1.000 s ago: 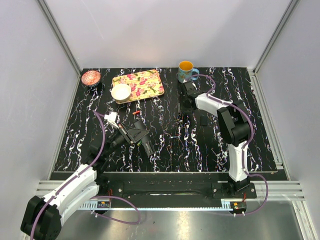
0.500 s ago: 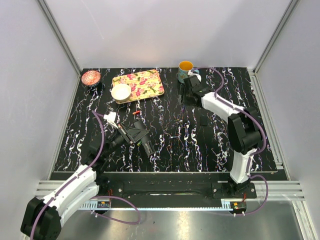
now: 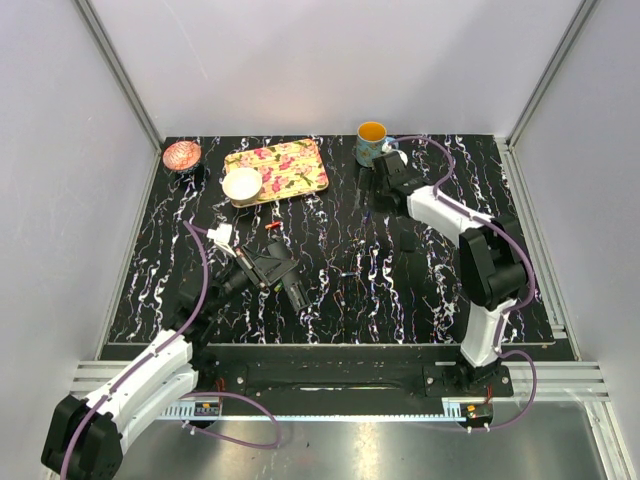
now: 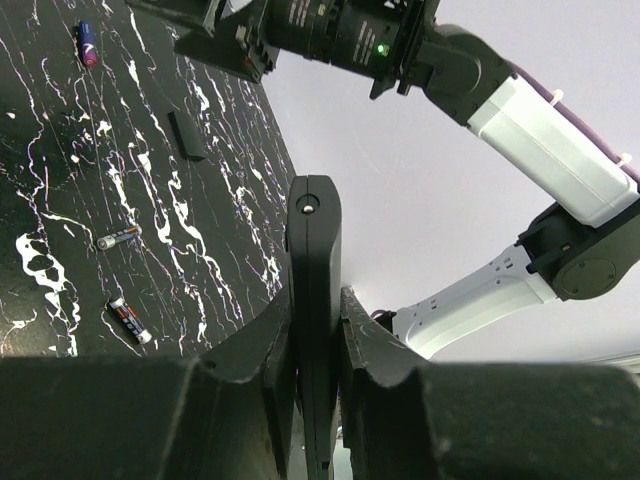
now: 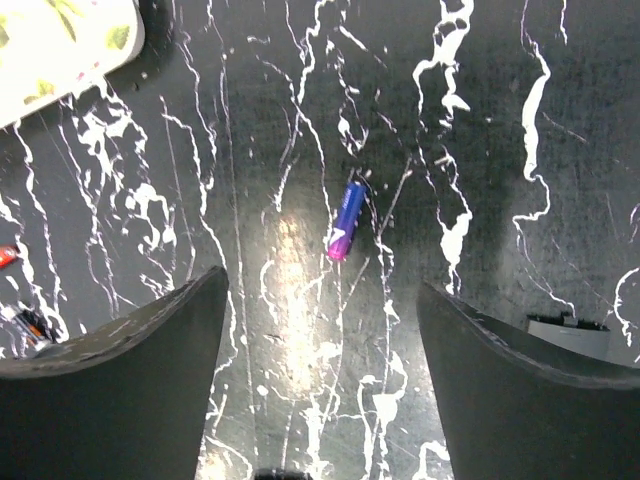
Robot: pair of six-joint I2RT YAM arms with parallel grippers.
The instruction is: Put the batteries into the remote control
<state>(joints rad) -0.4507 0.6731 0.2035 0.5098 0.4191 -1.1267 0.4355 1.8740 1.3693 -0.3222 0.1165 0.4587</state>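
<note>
A slim black plastic remote control (image 4: 314,270) is clamped edge-on between the fingers of the left claw (image 3: 266,268). The claw is closed tight on it and holds it raised off the black, white-veined counter (image 3: 330,330), left of centre. The bar is gripped near its middle, so part of its length projects on either side. This is judged to keep the remote steady and reachable while cells are brought to it, though the battery compartment itself cannot be made out.

The right claw (image 5: 320,288) is spread wide and empty over the far right part of the counter, just near of a teal patterned ceramic mug with an orange inside (image 3: 372,143). A small purple-and-blue cylindrical battery (image 5: 345,222) lies flat on the counter just beyond the gap between the fingers, untouched. The wide spread is judged to be preparation for closing around it.

Two more cells lie loose and apart nearer the middle: a grey-and-yellow battery (image 4: 118,237) and a dark battery with a reddish end (image 4: 130,320). A small flat black rectangular plate (image 4: 187,135), probably the compartment lid, lies to the right of centre, clear of the working area. No cell is seen in the remote, so the loading is judged to be hardly begun.
</note>
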